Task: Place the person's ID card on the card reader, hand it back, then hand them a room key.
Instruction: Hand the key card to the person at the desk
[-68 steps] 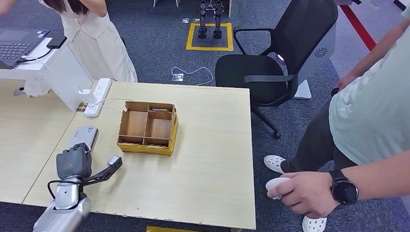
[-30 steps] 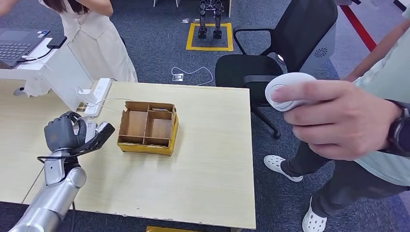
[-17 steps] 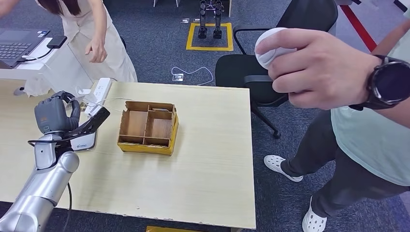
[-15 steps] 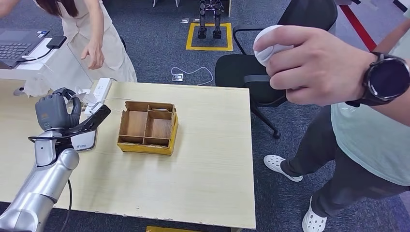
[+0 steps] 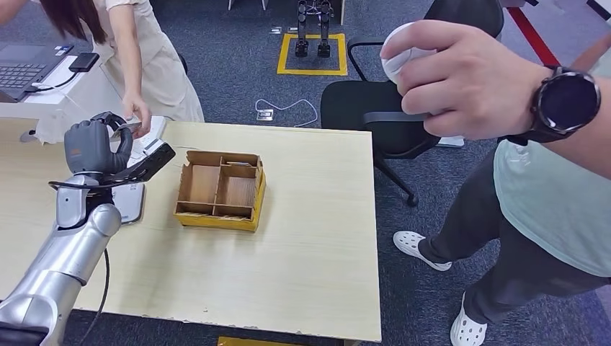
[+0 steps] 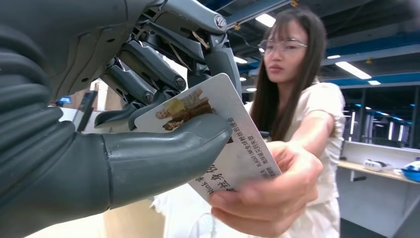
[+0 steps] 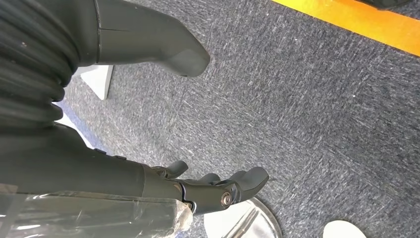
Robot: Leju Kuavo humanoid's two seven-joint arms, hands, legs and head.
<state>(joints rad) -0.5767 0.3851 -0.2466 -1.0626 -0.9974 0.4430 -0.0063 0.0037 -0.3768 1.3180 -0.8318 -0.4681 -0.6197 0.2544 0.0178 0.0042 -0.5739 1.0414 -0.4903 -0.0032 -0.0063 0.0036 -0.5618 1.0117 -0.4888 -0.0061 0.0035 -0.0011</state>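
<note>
Head view: the left hand (image 5: 92, 148) is raised above the desk's (image 5: 310, 238) far left corner, holding out the one ID card (image 5: 127, 125) to a person's hand (image 5: 137, 115) that has reached it. One card reader (image 5: 128, 202) lies flat near the desk's left edge beside one wooden box (image 5: 219, 189); I cannot make out a room key in its compartments.

Left wrist view: thumb and fingers (image 6: 148, 87) pinch the card while the person's hand grips its free end. If the pinch opens late, I judge the card could bend or be tugged; too early, it drops.

Right wrist view: the right hand (image 7: 198, 191) hangs over carpet, fingers apart, holding nothing.
</note>
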